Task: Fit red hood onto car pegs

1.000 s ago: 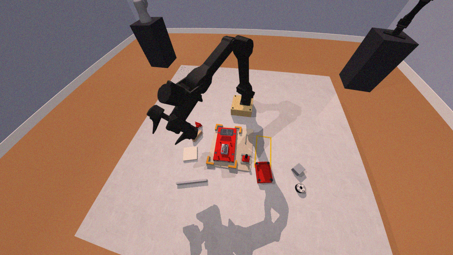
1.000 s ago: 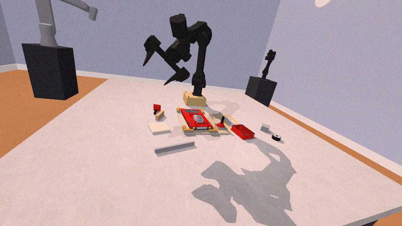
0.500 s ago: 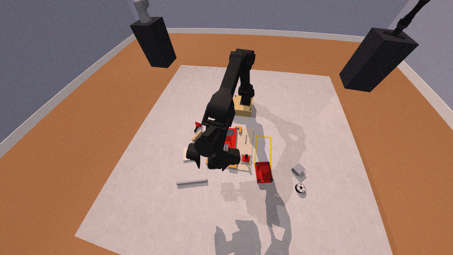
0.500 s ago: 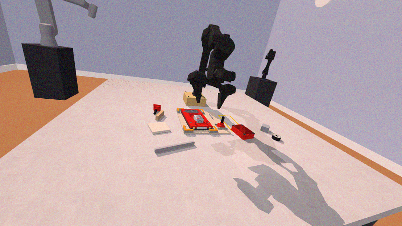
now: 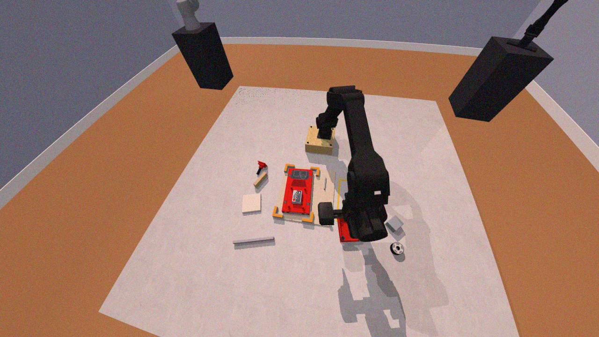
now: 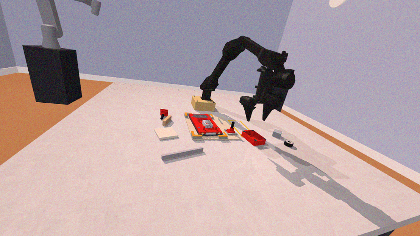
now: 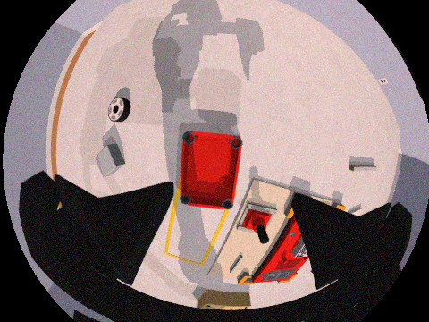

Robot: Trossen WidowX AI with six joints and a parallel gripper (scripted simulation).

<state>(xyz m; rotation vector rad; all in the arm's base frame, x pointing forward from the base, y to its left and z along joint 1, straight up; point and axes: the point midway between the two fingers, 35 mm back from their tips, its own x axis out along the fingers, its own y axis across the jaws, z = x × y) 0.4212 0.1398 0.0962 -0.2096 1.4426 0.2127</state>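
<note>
Right, I have the black parallel-jaw gripper (image 6: 257,116) spread wide and empty, hanging above the red flat-roofed hood shell (image 7: 209,170), which lies on the pale table (image 6: 99,162) beside the jigged red chassis (image 6: 205,125); I should descend squarely, straddling its narrow sides

The pale table (image 6: 97,182) carries the arm's tan base block (image 6: 202,103) near its far edge. In front of that lies the board with the orange-cornered jig (image 6: 205,134) holding the red car (image 6: 204,125). Left of it sit a small red-and-black part (image 6: 163,112), a wooden block (image 6: 166,120), a flat pale tile (image 6: 166,133) and a grey bar (image 6: 182,153). Right of the jig the red hood (image 6: 253,137) lies partly over a yellow outline (image 6: 240,122), with a grey cube (image 6: 276,133) and a black ring (image 6: 288,143) beyond it.
</note>
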